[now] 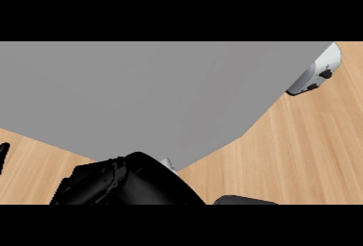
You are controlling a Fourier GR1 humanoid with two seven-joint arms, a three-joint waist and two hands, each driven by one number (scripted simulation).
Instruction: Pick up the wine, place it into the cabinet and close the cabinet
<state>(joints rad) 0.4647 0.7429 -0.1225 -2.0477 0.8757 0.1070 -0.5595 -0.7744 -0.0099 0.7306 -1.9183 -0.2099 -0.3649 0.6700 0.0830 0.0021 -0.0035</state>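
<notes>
A large flat grey cabinet panel (135,96) fills the upper left of the head view, and its lower corner ends near the bottom centre. The wine shows nowhere. My right hand (120,185) is a black mass at the lower edge, right under that corner and up against it. Its grip is hidden. Only a thin black sliver of my left hand (3,156) shows, at the far left edge over the wood.
The wooden counter (297,144) shows on the right and at the lower left. A white and grey rounded part with black fittings (317,72) sticks out from behind the panel's upper right edge. Another black shape (242,199) sits at the bottom right.
</notes>
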